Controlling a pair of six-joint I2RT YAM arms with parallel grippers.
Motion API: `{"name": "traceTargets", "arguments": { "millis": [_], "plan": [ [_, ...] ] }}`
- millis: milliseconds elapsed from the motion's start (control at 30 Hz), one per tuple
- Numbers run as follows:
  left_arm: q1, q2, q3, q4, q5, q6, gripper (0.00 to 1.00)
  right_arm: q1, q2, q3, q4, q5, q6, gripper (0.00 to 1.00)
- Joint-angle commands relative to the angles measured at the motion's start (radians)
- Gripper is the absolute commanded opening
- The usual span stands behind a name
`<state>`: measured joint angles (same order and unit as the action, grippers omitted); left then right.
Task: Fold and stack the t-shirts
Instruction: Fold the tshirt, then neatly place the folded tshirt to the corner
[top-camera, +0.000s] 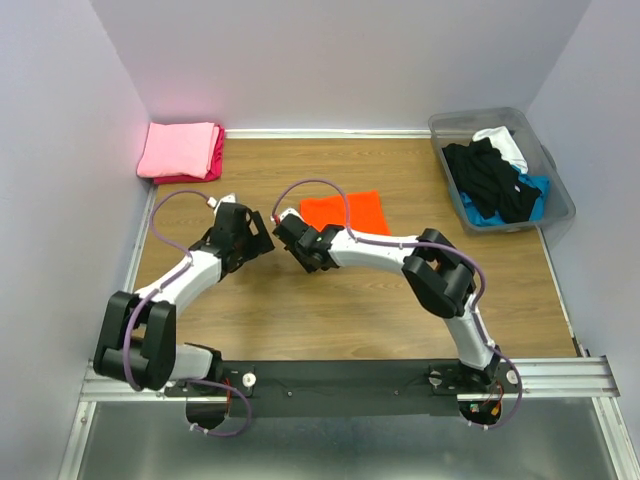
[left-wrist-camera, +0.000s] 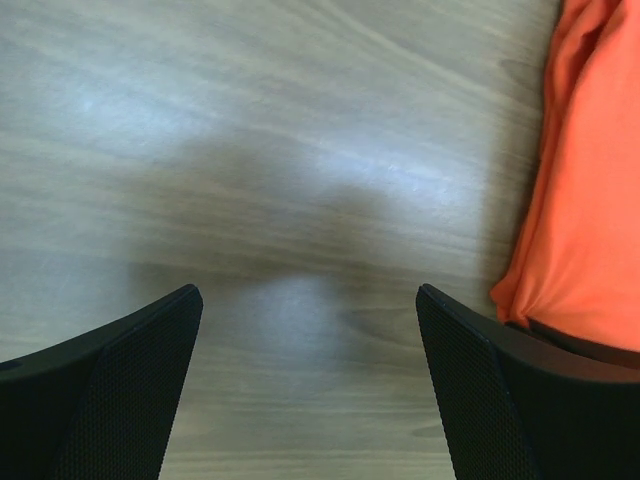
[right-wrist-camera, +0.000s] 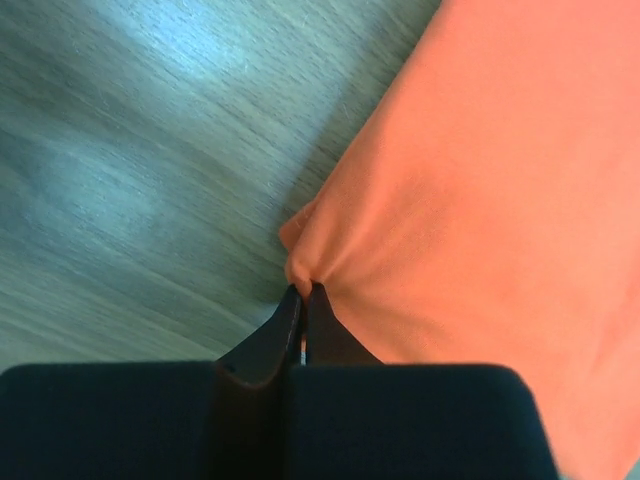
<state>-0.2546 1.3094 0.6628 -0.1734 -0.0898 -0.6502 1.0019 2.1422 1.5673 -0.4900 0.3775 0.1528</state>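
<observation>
1 soft orange t-shirt (right-wrist-camera: 480, 180) puckers in right end effector (right-wrist-camera: 303, 292); left end effector (left-wrist-camera: 308, 292) gapes.

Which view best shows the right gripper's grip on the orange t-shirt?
The right wrist view: the right gripper, jaws closed, pinches the edge of the orange t-shirt. The top external view is too distant to show the contact; the left wrist view shows only the shirt's edge.

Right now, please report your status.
Right gripper shut on orange t-shirt corner. Left gripper open, empty, beside the shirt. Nothing seen in the way.
</observation>
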Motion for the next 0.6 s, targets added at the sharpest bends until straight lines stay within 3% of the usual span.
{"name": "traceTargets", "arguments": {
  "millis": [0,267,567],
  "plan": [
    [0.008,0.077,0.095,0.054,0.133,0.004,0.96,-0.051,-0.057,-0.033,-0.039,-0.141,-0.010,0.00],
    [0.006,0.203,0.127,0.227,0.389,-0.107,0.98,-0.117,-0.157,-0.029,-0.006,-0.261,-0.010,0.01],
    [0.000,0.353,0.112,0.495,0.522,-0.325,0.98,-0.166,-0.188,-0.042,0.018,-0.327,0.010,0.01]
  ]
}}
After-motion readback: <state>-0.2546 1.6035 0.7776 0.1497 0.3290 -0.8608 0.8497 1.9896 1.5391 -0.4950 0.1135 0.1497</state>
